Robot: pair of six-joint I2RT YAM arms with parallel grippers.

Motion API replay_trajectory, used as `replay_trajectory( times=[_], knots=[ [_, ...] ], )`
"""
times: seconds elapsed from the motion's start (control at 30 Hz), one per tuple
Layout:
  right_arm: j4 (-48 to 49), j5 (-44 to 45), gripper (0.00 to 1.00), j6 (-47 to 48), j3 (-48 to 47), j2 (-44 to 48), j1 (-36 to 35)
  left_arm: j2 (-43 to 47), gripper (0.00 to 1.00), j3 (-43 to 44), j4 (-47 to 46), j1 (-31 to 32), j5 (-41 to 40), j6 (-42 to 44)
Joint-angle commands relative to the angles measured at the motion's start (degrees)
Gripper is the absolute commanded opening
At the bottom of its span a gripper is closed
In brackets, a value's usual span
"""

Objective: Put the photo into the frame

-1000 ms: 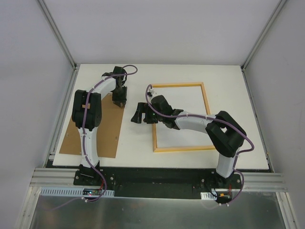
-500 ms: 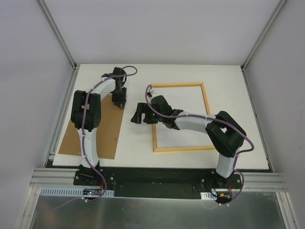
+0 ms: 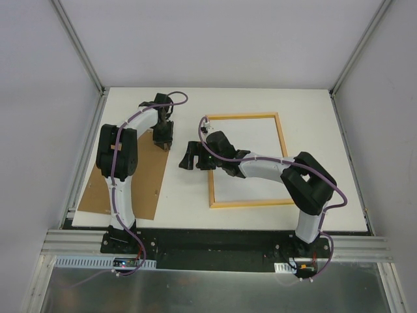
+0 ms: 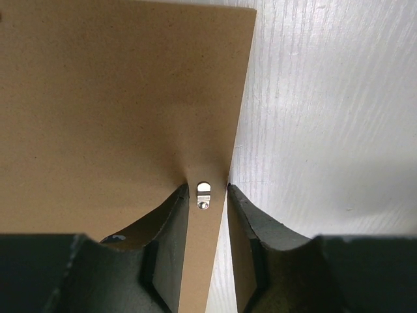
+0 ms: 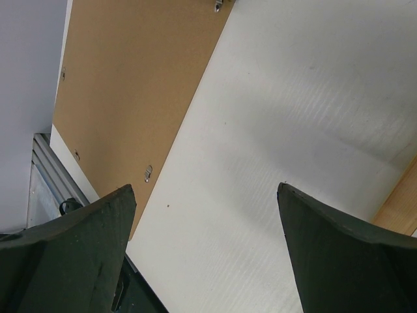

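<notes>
The frame (image 3: 241,117) lies flat at centre right with its pale wood back up; a corner of it shows in the right wrist view (image 5: 401,203). Only white surface shows inside it. The photo is not visible in any view. My left gripper (image 3: 163,139) stands at the far right corner of the brown backing board (image 3: 143,189). Its fingers are narrowly apart (image 4: 205,189) and straddle the board's right edge (image 4: 130,98) by a small metal tab (image 4: 203,194), gripping nothing. My right gripper (image 3: 187,158) is wide open (image 5: 205,188) and empty over the table, just left of the frame.
The backing board (image 5: 130,85) lies at the table's left, reaching the near edge, with several metal tabs along its edges. Grey walls enclose the white table (image 3: 182,195) on three sides. A metal rail (image 3: 208,244) runs along the front.
My left gripper has shifted slightly toward me at the board's corner, and the board has turned a little. The right arm and frame have not moved.
</notes>
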State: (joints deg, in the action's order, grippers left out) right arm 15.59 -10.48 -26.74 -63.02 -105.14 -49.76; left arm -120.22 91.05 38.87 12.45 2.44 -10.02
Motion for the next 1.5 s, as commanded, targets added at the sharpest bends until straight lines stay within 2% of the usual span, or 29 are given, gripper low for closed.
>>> replay_trajectory(
  times=[0.0,0.47,0.93,1.2,1.37,1.47],
  knots=[
    [0.7,0.5,0.92,0.6,0.0,2.4,-0.3,3.2,0.28,-1.4,3.0,0.7,-1.4,-0.7],
    [0.8,0.2,0.92,0.6,-0.1,2.1,-0.4,5.4,0.27,-2.4,3.0,1.6,-3.5,-0.7],
    [0.7,-0.2,0.92,0.7,-0.4,2.0,-0.4,3.9,0.26,-2.8,3.0,1.7,-3.1,-0.5],
    [0.8,0.0,0.92,0.6,0.0,2.1,-0.4,2.4,0.17,-2.7,2.9,2.4,-2.7,-1.1],
    [0.8,0.5,0.92,0.6,-0.1,1.3,-0.3,1.8,0.01,-2.5,3.0,2.9,-2.7,-1.8],
    [1.8,0.2,0.92,0.4,-0.2,0.3,-0.5,1.8,0.0,-1.8,3.0,3.3,-2.5,-2.0]
  ],
)
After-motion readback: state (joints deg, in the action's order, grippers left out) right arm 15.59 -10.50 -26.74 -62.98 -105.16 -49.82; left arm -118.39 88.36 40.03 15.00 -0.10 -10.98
